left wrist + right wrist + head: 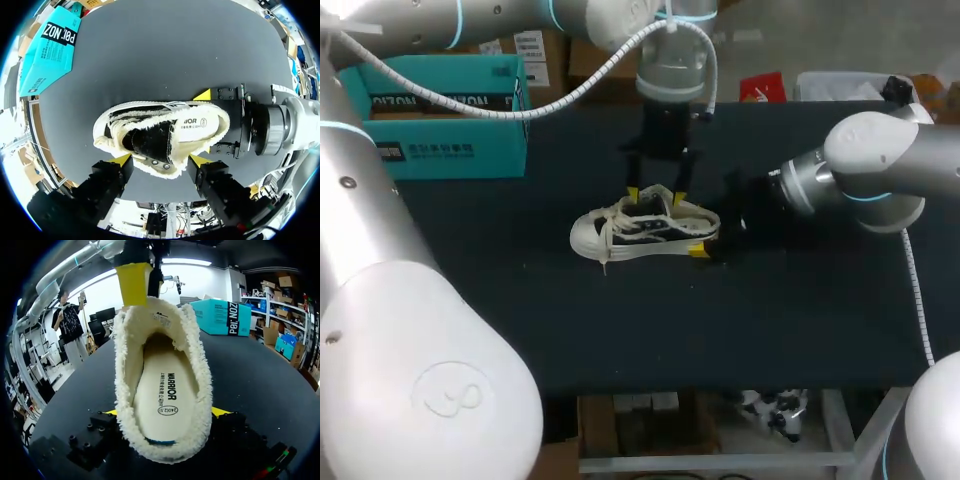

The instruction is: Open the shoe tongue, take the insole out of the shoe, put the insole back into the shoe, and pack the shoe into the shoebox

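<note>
At the far left of the worktop (620, 330) stands the teal shoebox (440, 110), well apart from everything else and with nothing packed in it as far as the head view shows.

Nearer the middle, the left end effector (656, 195) hangs from above over the shoe (640, 232). Its two yellow tips are spread wide and lined up along the shoe's length, just beside the lace flap on the side nearest the box. They grip nothing, but it is closing.

The shoe lies on its sole in the middle of the worktop, toe toward the left, heel toward the right. Its fleece-lined mouth gapes wide. The dark tongue (150, 141) sits toward the toe end, clear of the heel half of the opening, but the tongue step is still under way. The insole (162, 395) lies flat inside the shoe.

To the right, the right end effector (166, 415) comes in low at the heel. A yellow tip shows on each side of the heel, pressed against it, so it seems to be clamping the shoe steady.

The insole has yet to be lifted out. With the left tips poised at the opening, I judge the tongue work is in hand. Packing the shoe into the box is clearly left to do.
</note>
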`<state>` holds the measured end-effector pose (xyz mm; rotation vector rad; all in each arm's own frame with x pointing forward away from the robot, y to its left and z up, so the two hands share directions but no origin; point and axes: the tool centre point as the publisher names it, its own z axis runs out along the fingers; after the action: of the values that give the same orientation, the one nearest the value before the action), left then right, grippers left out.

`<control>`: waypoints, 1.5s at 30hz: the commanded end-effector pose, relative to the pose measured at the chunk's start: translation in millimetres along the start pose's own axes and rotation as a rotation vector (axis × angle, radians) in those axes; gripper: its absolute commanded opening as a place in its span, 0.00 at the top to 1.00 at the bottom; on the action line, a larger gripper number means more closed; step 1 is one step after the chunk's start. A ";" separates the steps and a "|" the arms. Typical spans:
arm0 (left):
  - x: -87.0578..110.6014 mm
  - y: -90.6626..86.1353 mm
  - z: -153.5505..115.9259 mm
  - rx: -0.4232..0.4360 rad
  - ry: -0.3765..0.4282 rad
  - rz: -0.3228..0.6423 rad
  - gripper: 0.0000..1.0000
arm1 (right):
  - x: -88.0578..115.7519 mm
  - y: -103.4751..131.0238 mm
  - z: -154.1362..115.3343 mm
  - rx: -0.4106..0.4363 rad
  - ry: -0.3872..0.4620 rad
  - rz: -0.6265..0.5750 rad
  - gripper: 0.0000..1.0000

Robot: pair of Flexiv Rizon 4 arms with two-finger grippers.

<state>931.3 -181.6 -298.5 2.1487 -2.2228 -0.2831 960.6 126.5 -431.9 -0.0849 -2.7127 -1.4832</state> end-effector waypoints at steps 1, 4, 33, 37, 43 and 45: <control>7.3 -9.6 5.2 -0.015 -0.084 -0.027 0.31 | -1.4 -5.2 5.4 -0.002 0.000 0.000 1.00; 8.0 -13.3 8.7 -0.023 -0.098 -0.037 0.33 | -1.4 -5.2 5.4 -0.002 0.000 0.000 1.00; -67.1 13.1 1.0 0.154 0.231 -0.059 1.00 | -1.4 -5.2 5.4 -0.002 0.000 0.000 1.00; -83.4 11.1 -0.6 0.179 0.305 -0.078 1.00 | -1.4 -5.2 5.4 -0.002 0.000 0.000 1.00; -99.1 7.6 9.4 0.192 0.375 -0.090 1.00 | -1.4 -5.2 5.4 -0.002 0.000 0.000 1.00; -103.0 3.6 15.7 0.177 0.387 -0.096 1.00 | -1.4 -5.2 5.4 -0.002 0.000 0.000 1.00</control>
<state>931.8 -89.9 -296.0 2.2728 -2.1022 0.0337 960.5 127.1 -431.8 -0.0858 -2.7126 -1.4819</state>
